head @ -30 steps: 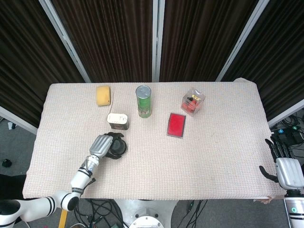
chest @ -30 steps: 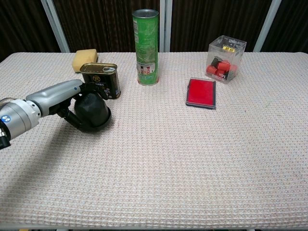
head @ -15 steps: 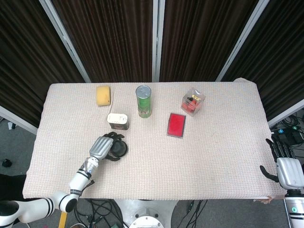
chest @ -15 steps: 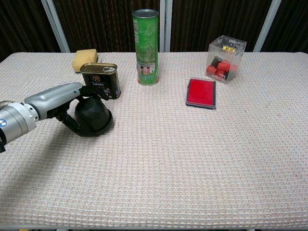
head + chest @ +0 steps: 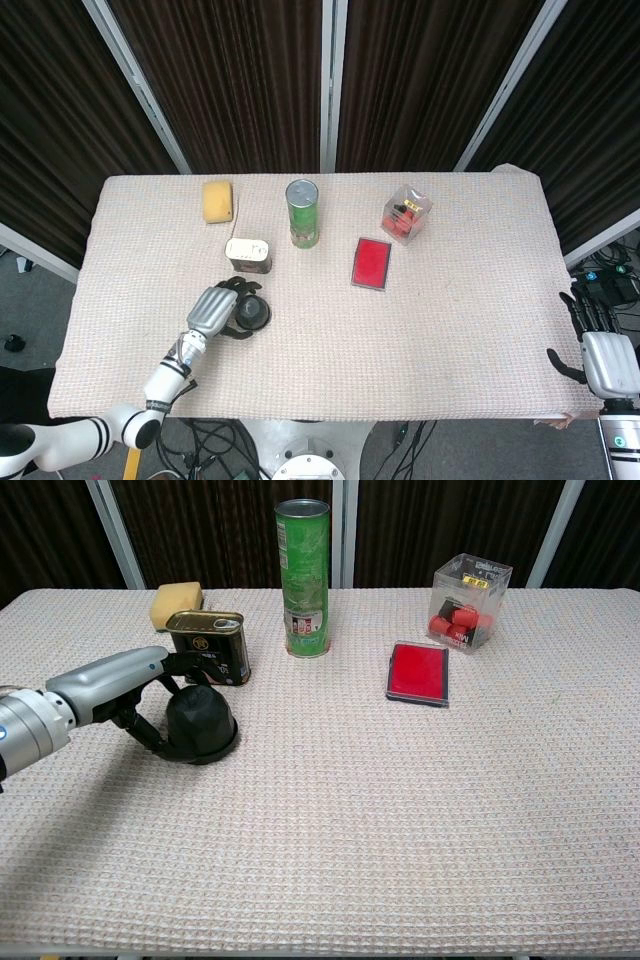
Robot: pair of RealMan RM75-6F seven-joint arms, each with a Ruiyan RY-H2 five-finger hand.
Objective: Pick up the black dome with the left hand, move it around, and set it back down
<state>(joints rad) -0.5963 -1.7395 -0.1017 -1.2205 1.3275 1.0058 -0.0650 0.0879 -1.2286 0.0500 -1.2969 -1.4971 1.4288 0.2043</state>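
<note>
Matt black dome (image 5: 200, 723), coarse waffle-weave cloth on table (image 5: 400, 810), glossy metal tin (image 5: 208, 647), clear plastic box (image 5: 470, 589)

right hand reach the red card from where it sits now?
Probably not without a big move. The right hand sits off the table's right edge, well away from the red card. Nothing lies between them, so the path looks free.

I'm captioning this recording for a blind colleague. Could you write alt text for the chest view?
The robot's left hand reaches in from the left and wraps its fingers around a black dome on a beige woven tablecloth. Behind the dome stand a dark tin can, a yellow sponge and a tall green canister; to the right lie a red card case and a clear box of red pieces.
</note>
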